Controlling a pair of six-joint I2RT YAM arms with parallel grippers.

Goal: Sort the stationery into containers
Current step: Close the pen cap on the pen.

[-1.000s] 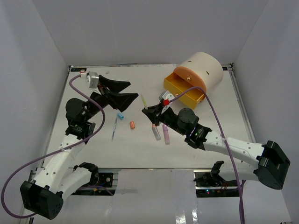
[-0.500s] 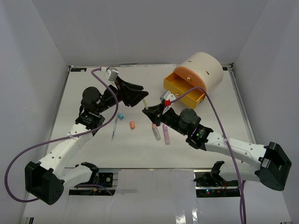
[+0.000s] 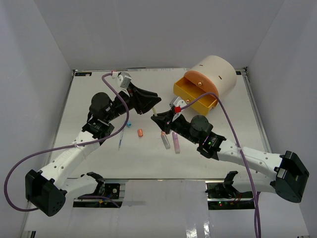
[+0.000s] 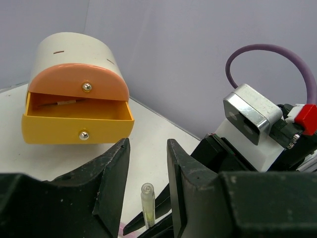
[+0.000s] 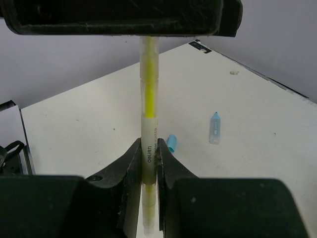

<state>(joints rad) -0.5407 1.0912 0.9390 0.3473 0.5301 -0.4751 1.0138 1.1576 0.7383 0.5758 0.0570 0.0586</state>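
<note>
Right fingers (image 5: 148, 153) are clamped on the yellow highlighter (image 5: 148, 94) and hold it upright over the bench (image 3: 148, 158), left of the drawer cylinder (image 3: 220, 69). Left fingers (image 4: 148, 148) are open and straddle its top end, with a gap on each side; I see no contact. Yellow drawer (image 4: 77, 124) is pulled out, and the orange drawer (image 4: 79, 82) above it is shut. Blue cap (image 5: 171, 143) lies on the bench.

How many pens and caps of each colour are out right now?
Yellow: 1, highlighter
Blue: 3, blue cap, slim pen, pale-blue piece
Orange: 1, orange cap
Pinkish purple: 1, marker
Grey with an orange end: 1, marker
Total: 7
</note>
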